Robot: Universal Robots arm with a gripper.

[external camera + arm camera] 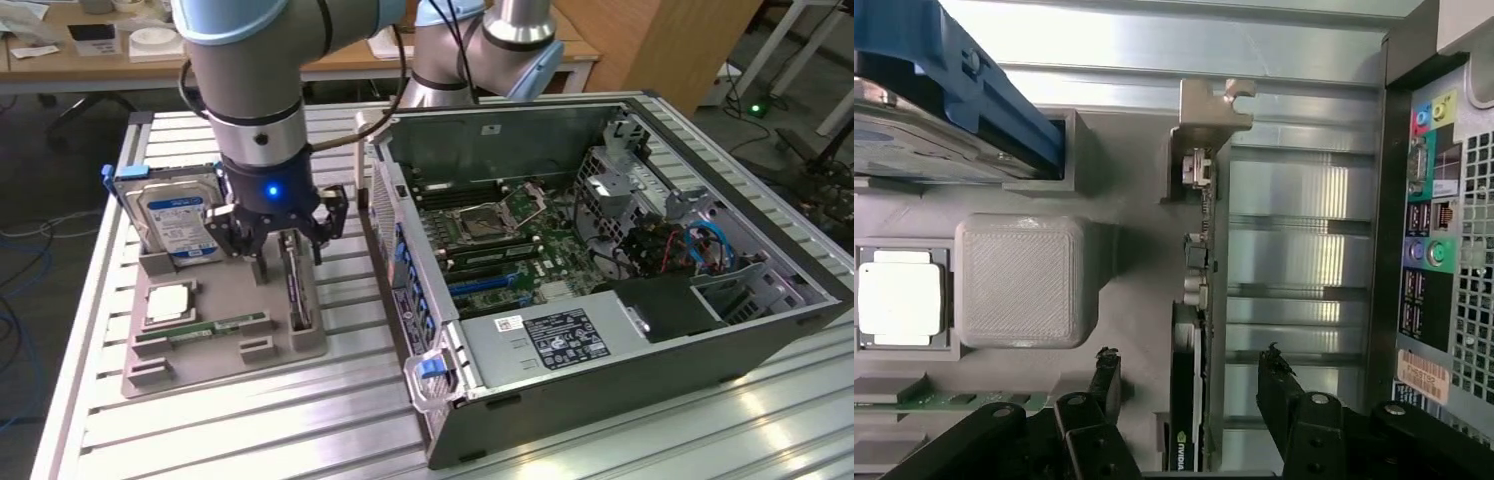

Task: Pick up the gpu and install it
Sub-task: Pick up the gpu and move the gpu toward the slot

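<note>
**Inspector A:** What was the state of the black two-fingered gripper (287, 252) at inspection?

**Inspector B:** Released. Its jaws stood apart, with one dark finger on each side of the card. The fingers (1276, 385) were not seen to touch it, and nothing was held.

**Inspector A:** Where was the gpu?

**Inspector B:** The gpu (1199, 285), a thin green circuit board with a dark face and a silver metal end bracket, stood on its long edge directly beneath the gripper, between the fingers. It was seated in a slot of the grey plastic parts tray (200, 350). It was not lifted and not installed. The open black computer case (601, 250) stood to one side of the gripper. The silver hard drive with a blue label (174, 215) stood in the same tray on the other side.

**Inspector A:** Why was the card on edge?

**Inspector B:** In my judgement the slot offered the card's upper edge to a straight descent, so the fingers could close on its two flat faces. The bracket lay beyond the fingertips, clear of them.

**Inspector A:** What was its appearance?

**Inspector B:** Slim and straight. The bracket was bright with a hooked tab, small connectors ran along the board, and the dark face nearest the gripper bore a small green mark.
</note>
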